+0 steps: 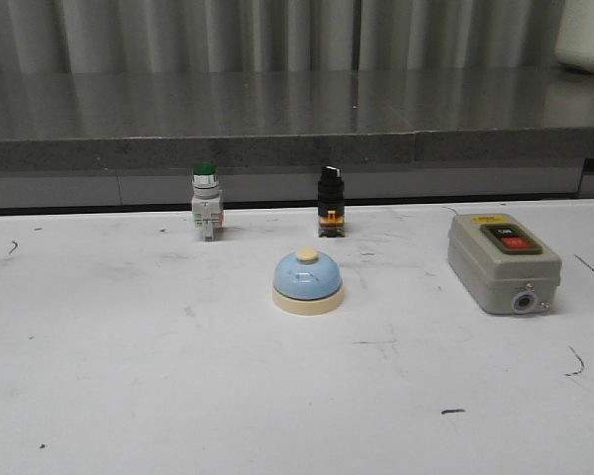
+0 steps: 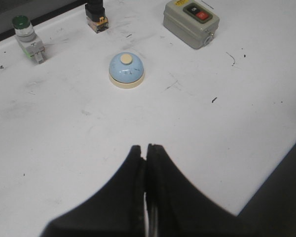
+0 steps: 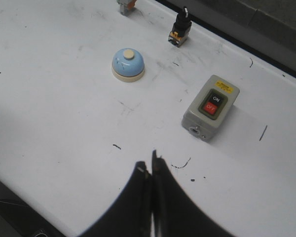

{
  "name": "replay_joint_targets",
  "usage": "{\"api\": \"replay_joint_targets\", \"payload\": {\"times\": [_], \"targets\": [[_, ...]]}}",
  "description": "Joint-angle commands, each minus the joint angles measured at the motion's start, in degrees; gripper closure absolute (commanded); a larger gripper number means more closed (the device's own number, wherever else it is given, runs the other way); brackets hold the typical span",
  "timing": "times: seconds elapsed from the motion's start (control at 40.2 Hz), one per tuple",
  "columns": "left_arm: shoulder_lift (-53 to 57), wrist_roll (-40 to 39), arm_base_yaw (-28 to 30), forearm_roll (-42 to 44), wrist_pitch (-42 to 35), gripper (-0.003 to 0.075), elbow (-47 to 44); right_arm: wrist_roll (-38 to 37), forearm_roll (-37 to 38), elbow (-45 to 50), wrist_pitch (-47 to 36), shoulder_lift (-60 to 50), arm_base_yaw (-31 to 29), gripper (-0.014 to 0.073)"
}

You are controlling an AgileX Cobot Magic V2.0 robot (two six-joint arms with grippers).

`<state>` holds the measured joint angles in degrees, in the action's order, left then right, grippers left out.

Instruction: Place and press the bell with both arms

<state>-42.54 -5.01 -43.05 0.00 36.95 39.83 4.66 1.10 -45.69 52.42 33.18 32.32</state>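
Observation:
The bell (image 1: 308, 282) is a light-blue dome on a cream base with a cream button. It stands upright on the white table near the middle. It also shows in the left wrist view (image 2: 126, 70) and in the right wrist view (image 3: 128, 64). My left gripper (image 2: 145, 148) is shut and empty, held over bare table well short of the bell. My right gripper (image 3: 151, 165) is shut and empty, over the table near its front edge, apart from the bell. Neither gripper shows in the front view.
A grey box with ON and OFF buttons (image 1: 503, 261) sits at the right of the bell. A green-capped push button (image 1: 206, 201) and a black selector switch (image 1: 330, 201) stand behind the bell. A grey ledge (image 1: 277, 148) runs along the back.

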Motion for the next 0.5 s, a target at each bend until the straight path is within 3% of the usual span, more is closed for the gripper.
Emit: {"api": "replay_joint_targets", "payload": {"times": [0.0,0.149,0.473], "targets": [[1.41,-0.37,-0.56,0.4,-4.39,0.074,0.91,-0.02,0.41,-1.31,-3.26,-0.03,-0.26,0.0662],[6.47,-0.03,3.71,4.94,-9.6,0.074,-3.27,-0.02,0.41,-1.31,-3.23,-0.03,-0.26,0.0662],[22.45,-0.03,22.54,5.07,-33.31,0.074,-22.49,-0.02,0.41,-1.31,-3.29,-0.03,-0.26,0.0662]]}}
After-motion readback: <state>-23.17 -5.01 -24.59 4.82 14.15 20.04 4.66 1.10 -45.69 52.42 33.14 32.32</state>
